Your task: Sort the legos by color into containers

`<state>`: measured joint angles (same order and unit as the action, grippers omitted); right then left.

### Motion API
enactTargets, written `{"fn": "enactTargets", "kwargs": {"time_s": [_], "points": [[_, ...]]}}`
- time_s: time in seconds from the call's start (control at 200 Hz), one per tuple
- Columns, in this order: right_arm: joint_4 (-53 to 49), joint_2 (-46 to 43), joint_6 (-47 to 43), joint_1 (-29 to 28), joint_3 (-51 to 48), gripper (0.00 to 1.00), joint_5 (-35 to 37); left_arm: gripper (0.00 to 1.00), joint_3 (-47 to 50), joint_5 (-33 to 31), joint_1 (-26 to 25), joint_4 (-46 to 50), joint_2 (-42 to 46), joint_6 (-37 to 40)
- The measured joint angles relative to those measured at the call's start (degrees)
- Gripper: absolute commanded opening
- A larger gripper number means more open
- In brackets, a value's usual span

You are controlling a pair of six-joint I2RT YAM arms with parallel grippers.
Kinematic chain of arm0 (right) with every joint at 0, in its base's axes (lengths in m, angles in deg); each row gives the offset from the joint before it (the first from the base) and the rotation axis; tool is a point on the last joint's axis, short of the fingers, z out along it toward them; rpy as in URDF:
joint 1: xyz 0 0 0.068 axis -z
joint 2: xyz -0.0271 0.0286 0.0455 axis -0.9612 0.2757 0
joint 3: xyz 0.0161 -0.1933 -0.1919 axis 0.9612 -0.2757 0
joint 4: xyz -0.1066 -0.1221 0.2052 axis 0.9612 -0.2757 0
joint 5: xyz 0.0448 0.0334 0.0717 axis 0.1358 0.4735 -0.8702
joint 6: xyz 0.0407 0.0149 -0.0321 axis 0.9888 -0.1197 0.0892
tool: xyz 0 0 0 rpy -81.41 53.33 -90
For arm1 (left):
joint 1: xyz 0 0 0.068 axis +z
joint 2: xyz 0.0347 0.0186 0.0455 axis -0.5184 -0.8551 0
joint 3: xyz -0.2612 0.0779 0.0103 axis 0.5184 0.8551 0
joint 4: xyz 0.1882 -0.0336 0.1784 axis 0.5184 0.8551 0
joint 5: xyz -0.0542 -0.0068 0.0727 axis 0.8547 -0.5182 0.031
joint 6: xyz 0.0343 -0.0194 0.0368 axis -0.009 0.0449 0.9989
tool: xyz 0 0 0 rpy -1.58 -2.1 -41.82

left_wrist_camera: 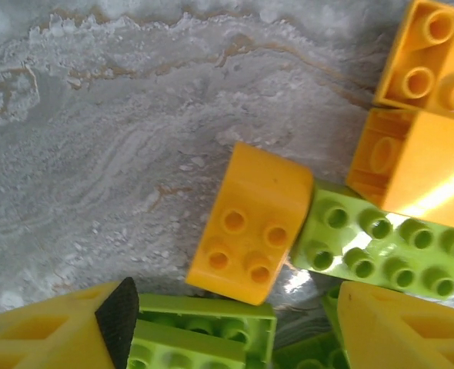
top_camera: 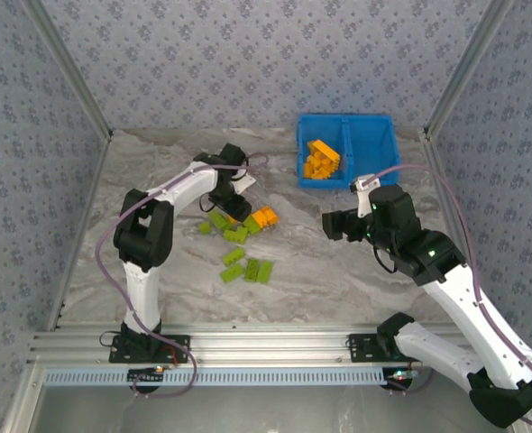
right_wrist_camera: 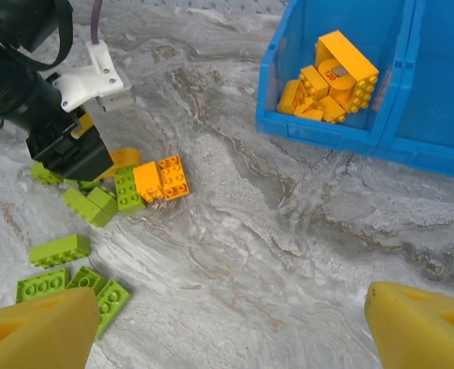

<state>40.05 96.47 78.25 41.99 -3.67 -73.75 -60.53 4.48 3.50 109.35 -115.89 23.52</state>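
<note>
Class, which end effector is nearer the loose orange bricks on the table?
Left. The left end effector hovers over the orange bricks; right end effector is apart, to their right.

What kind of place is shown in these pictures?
Probably a robot test cell, not a home: patterned wall panels enclose a marble-look table, and the left arm and right arm are bolted to an aluminium rail at its near edge.
</note>
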Motion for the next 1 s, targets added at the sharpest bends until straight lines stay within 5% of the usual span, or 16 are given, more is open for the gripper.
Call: {"fn": "enactTargets", "kwargs": {"time_s": [0.295,0.999], "points": [[-0.37,0.20,0.17,0.15,0.00,0.93,0.85,0.66,-1.79,2.71,1.55,3.74,-4.39,4.26],[-2.43,-0.17,3.67,0.17,0.00,0.94,3.78,0.24,-1.75,8.24,2.60,-2.82,-5.49,2.01]]}}
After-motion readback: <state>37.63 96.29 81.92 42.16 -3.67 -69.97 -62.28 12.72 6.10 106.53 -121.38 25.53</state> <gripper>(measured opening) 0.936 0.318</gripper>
